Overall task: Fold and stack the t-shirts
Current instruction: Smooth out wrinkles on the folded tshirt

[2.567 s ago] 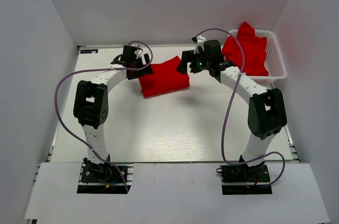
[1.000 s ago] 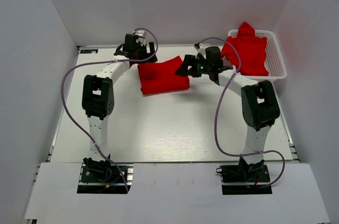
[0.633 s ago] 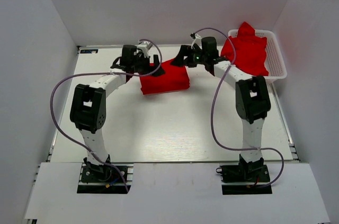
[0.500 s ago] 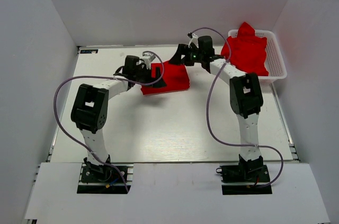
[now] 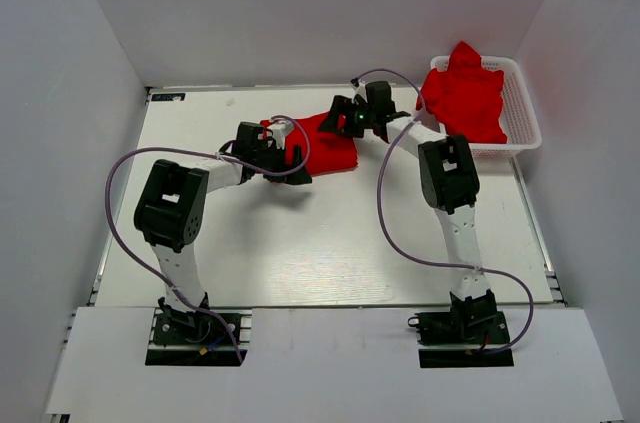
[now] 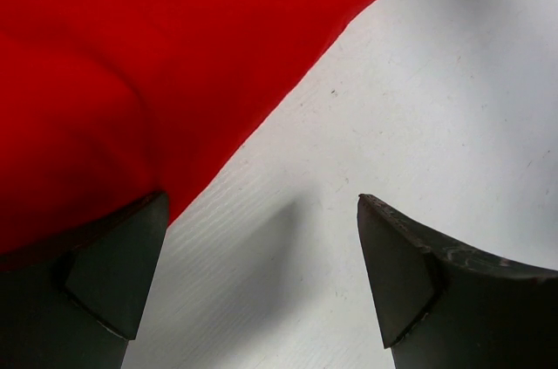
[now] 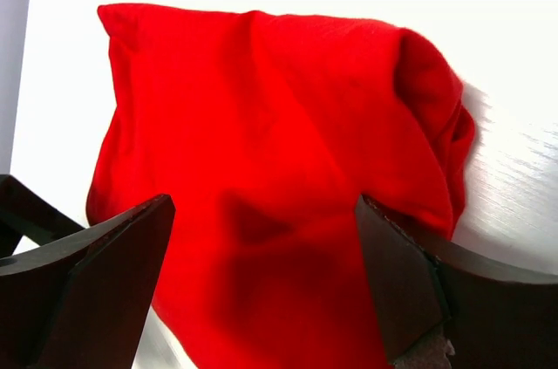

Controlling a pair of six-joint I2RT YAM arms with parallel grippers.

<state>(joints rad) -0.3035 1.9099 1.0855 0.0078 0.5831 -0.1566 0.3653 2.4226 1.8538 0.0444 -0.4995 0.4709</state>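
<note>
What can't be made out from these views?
Top view: left gripper and right gripper cover edges of the folded shirt.
Top view: the pile in the basket is one red lump; shirt count unreadable.
Left wrist view: shirt cut off by frame's top and left; finger contact unclear.
Right wrist view: shirt's lower part leaves the frame.

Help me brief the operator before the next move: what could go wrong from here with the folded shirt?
1. The left gripper stands open at the edge of the folded t-shirt, one finger against the fabric. Closing there could catch only one layer and open the fold.
2. The right gripper hangs open over the far side. Uneven pulls by the two might bunch the shirt or drag it across the table.
</note>
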